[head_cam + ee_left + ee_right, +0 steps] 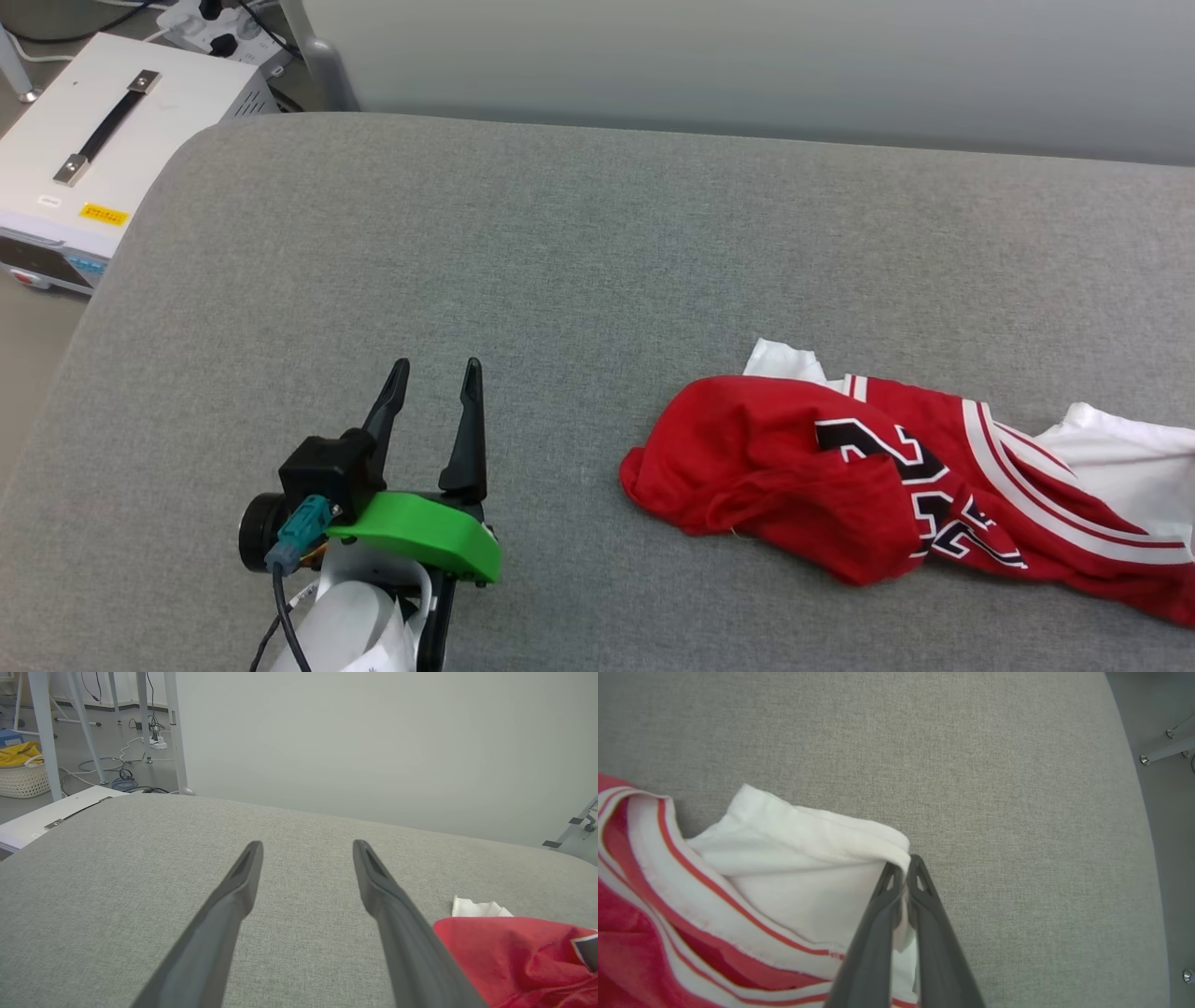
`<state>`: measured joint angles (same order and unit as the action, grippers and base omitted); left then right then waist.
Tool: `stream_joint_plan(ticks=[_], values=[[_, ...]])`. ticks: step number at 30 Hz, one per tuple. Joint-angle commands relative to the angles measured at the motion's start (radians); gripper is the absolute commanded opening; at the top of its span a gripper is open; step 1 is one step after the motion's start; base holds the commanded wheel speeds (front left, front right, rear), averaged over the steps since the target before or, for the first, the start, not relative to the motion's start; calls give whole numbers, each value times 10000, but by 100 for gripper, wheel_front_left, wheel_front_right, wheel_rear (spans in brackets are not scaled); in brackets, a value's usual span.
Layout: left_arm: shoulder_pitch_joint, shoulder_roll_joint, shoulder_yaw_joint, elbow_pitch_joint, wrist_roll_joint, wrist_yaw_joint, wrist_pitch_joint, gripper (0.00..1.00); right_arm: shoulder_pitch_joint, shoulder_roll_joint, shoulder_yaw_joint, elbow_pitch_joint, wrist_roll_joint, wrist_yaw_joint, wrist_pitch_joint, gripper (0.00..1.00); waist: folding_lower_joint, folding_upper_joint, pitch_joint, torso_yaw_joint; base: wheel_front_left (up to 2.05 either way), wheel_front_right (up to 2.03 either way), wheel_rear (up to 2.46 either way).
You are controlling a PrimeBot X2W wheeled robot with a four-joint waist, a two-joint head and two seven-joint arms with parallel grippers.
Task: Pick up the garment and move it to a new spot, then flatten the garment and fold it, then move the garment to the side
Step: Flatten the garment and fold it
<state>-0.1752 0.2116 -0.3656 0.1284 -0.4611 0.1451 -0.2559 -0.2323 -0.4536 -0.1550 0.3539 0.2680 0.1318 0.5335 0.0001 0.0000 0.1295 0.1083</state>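
The garment (840,467), a red jersey with white sleeves, striped trim and black white-outlined lettering, lies crumpled at the right of the grey padded surface (560,261). My right gripper (903,872) is shut on the edge of the garment's (794,868) white sleeve, the cloth pinched between its dark fingers. My left gripper (434,378) hovers open over bare padding, well left of the garment, with nothing between its fingers. In the left wrist view the left gripper (306,847) points toward the far edge, and the garment (518,956) shows at lower right.
A white equipment box (103,140) with a black handle stands off the surface's far left corner, with a power strip (219,28) and cables behind it. A pale wall (747,65) runs behind. Metal legs (1167,749) stand past the surface's right edge. A basket (21,772) sits on the floor.
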Motion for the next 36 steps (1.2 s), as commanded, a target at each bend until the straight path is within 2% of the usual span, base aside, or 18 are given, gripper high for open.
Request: stream_joint_plan(ticks=[1, 4, 6, 7, 9, 10, 14, 21, 28, 32, 36], values=[[-196, -81, 4, 68, 116, -4, -54, 100, -183, -46, -27, 335, -77, -11, -336, 0, -1, 0, 125, 70, 0, 0, 0], [-214, -133, 21, 154, 116, -14, -55, 100, -253, 131, -66, 1009, -7, -11, -813, 0, -1, 0, 179, 97, 0, 0, 0], [-218, -168, 14, 223, 119, -36, -56, 100, -275, 299, -148, 1502, 164, -11, -1226, 78, -1, 0, 200, 126, 0, 0, 0], [-223, -178, 6, 265, 122, -55, -56, 100, -268, 357, -187, 1709, 198, -11, -1491, 100, -1, 0, 198, 143, 0, 0, 0], [-224, -173, 47, 316, 130, -52, -57, 100, -261, 535, -354, 1972, 313, -11, -2056, 100, -1, 0, 173, 148, 0, 0, 0], [-196, -128, 147, 370, 117, -49, -57, 100, -231, 750, -585, 2119, 227, -11, -3016, 100, -1, 0, 103, 97, 0, 0, 0], [-54, -81, 224, 474, 70, -34, -57, 100, -95, 1121, -904, 2061, -15, -11, -4444, 100, -1, 0, -186, -25, 0, 0, 0], [236, 20, 338, 541, -116, 36, 21, 100, 391, 1741, -1218, 1306, -725, -11, -6107, 100, -1, 0, -686, -264, 0, 0, 0], [476, 276, 369, 469, -169, 112, 281, 100, 1165, 2645, -816, -273, -1104, -11, -6581, 100, -1, 0, -1051, -507, 0, 0, 0], [613, 365, 361, 428, -287, 120, 536, 100, 1938, 3270, -473, -1562, -1306, -11, -6434, 100, -1, 0, -1255, -690, 0, 0, 0], [604, 445, 211, 425, -355, 68, 998, 100, 2685, 3542, -87, -2697, -1412, -11, -6112, 100, -1, 0, -1388, -824, 0, 0, 0]])
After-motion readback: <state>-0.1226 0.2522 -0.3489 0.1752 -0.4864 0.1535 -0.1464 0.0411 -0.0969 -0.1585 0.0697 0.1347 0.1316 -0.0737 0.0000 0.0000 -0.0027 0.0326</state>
